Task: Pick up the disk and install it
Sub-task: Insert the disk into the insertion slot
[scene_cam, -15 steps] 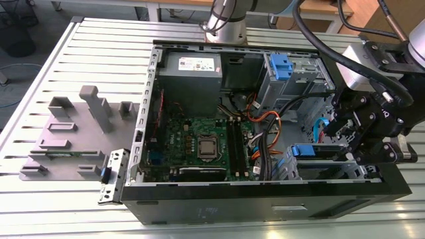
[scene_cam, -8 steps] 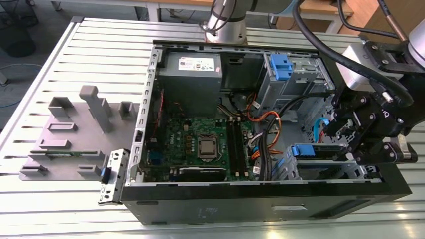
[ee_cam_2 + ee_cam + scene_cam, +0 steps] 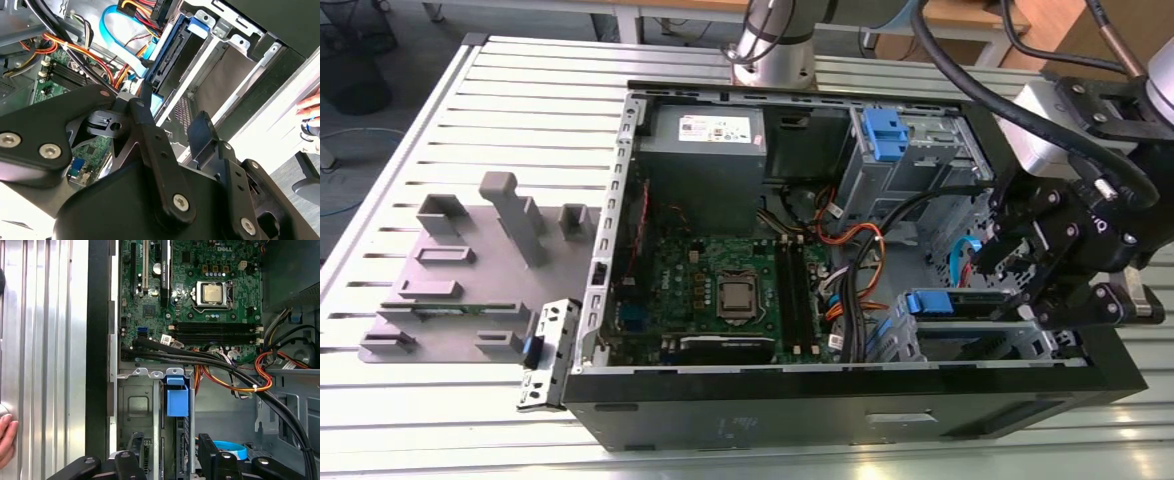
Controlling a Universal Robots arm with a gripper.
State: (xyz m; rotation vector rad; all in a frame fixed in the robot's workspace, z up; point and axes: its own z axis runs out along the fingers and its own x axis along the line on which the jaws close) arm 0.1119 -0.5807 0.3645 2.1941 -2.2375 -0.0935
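The disk (image 3: pixel 177 399) sits edge-on in the bay (image 3: pixel 135 405), blue-bracketed.

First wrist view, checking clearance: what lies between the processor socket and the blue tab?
The memory slots, then black cables, seen in the first wrist view.

I read a green motherboard (image 3: pixel 720 290) crossed by orange, red and yellow cables (image 3: pixel 235 385). The disk (image 3: pixel 177 400) wears a blue bracket, and the table (image 3: pixel 534 110) is striped silver.
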